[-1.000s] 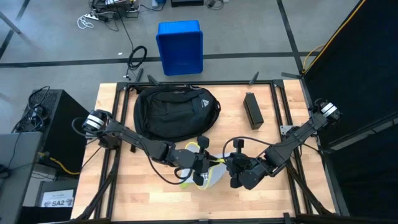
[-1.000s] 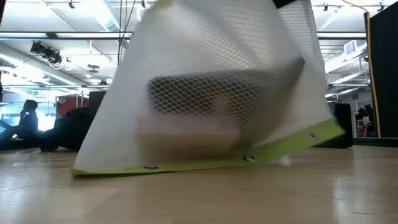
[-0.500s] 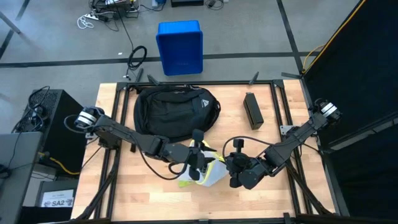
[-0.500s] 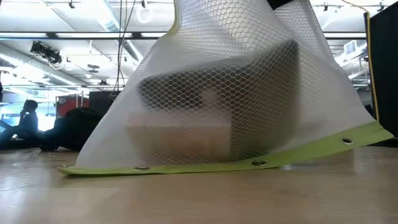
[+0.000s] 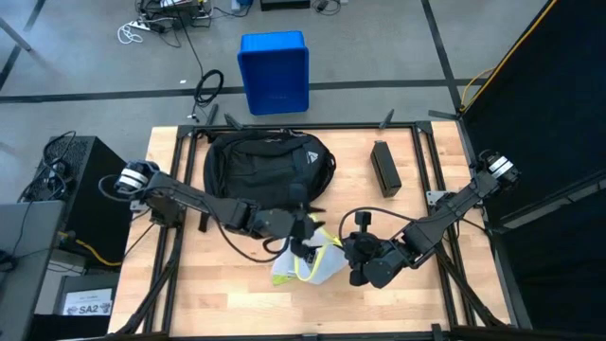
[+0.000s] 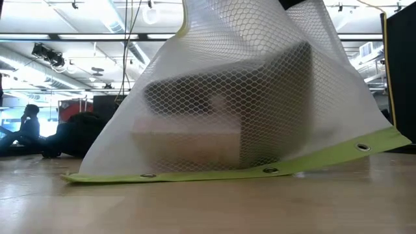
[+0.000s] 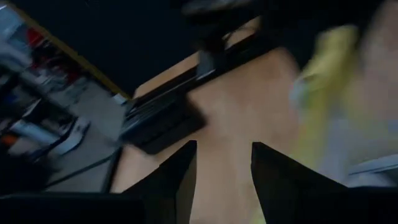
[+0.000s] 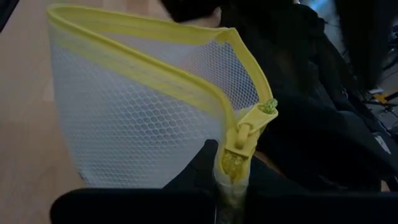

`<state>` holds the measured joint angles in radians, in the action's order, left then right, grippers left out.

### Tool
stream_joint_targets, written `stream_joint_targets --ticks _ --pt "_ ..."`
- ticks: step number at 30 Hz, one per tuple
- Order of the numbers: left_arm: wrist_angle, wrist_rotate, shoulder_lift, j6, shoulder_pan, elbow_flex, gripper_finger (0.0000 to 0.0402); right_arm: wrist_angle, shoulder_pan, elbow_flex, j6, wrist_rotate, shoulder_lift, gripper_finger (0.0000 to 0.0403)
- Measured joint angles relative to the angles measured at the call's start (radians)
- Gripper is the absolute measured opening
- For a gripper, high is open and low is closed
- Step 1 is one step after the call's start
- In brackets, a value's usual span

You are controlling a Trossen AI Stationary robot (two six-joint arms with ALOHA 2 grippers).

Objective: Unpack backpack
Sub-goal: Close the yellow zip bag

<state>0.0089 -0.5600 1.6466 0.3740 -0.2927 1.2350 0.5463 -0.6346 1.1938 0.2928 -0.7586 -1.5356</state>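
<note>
A wooden table (image 5: 189,284) is seen from above, with two dark robot arms reaching toward its middle. The backpack (image 5: 265,170), black and rounded with a pale triangular logo, lies at the far side of the table, left of centre. A blue bin (image 5: 274,71) stands on the floor beyond the table, and a dark oblong box (image 5: 384,168) lies on the table to the right of the backpack.

Near the front centre, a white mesh pouch (image 5: 317,263) with a yellow-green zip edge rests on the table. In the low view it fills most of the frame, and a dark boxy item (image 6: 227,97) is visible inside it through the mesh.

The right gripper (image 8: 227,171) is clamped on the pouch at its zip end, with the yellow zip pull (image 8: 245,134) just above the fingers.

A change from a second ago is shown: the left gripper (image 5: 301,230), then closed at the pouch, is now drawn back toward the backpack, its jaws apart and nothing between them. In the left wrist view, bare table is seen between the two fingers (image 7: 180,180), with the pouch off to one side.

It is judged that the pouch has been handed to the right arm alone and counts as unpacked; the left arm appears still busy with the pouch.
</note>
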Motion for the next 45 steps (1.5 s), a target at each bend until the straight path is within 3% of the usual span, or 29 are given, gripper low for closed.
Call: stream_joint_targets --ticks 2,7,13,20,40,45 --pt "-0.018 0.005 0.0 0.0 0.015 0.0 0.0122 0.0 0.0 0.0 0.0 0.002 0.0 0.0" --pt "-0.046 0.156 0.009 0.004 0.037 0.0 0.0122 0.0 0.0 0.0 0.0 0.002 0.0 0.0" --pt "-0.044 0.245 0.029 0.015 0.038 0.0 0.0122 -0.024 0.003 0.0 0.0 0.002 0.0 0.0" --pt "0.048 0.396 0.029 0.015 0.037 -0.001 0.0122 -0.035 0.008 0.0 0.0 -0.002 0.0 0.0" --pt "0.073 0.506 0.029 0.011 0.037 -0.001 0.0122 -0.036 0.016 0.0 0.003 -0.008 0.0 0.0" --pt "0.086 0.61 0.029 -0.015 0.036 -0.001 0.0122 -0.038 0.016 0.0 0.005 -0.011 0.0 0.0"
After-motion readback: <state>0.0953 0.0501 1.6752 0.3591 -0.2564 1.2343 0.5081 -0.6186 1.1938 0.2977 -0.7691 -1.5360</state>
